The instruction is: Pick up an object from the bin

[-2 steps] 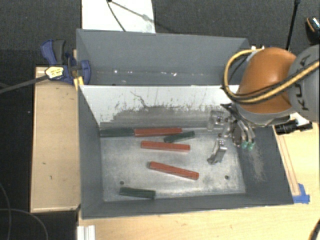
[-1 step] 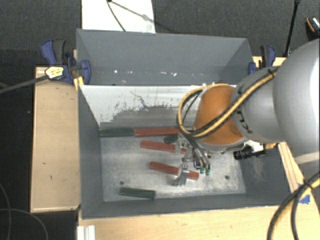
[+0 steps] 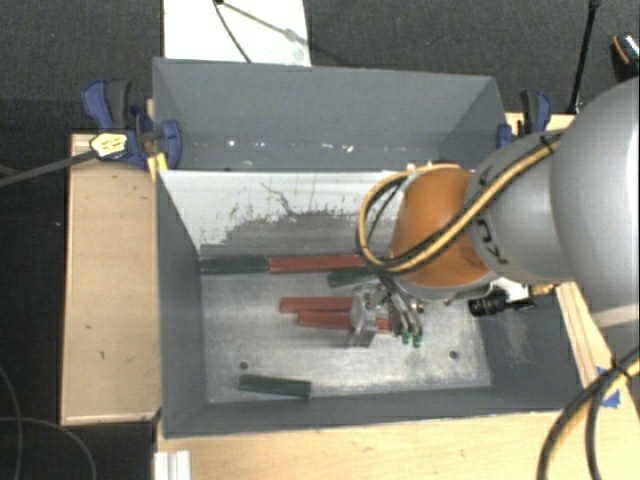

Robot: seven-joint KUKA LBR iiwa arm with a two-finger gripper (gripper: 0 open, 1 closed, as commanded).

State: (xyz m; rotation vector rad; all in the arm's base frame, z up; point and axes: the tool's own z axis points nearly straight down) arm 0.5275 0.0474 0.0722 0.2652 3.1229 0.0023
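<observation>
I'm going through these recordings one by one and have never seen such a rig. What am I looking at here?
One camera looks down into a grey metal bin from above and slightly to one side. The big grey shape with the orange cover coming in from the right is a robot arm. Its two-finger gripper is low over the bin floor, at the right end of two red-brown flat bars lying side by side in the middle. Behind them a long red-brown bar lies end to end with a dark green bar. A second dark green bar lies near the front wall. Whether the gripper has hold of anything cannot be told.
</observation>
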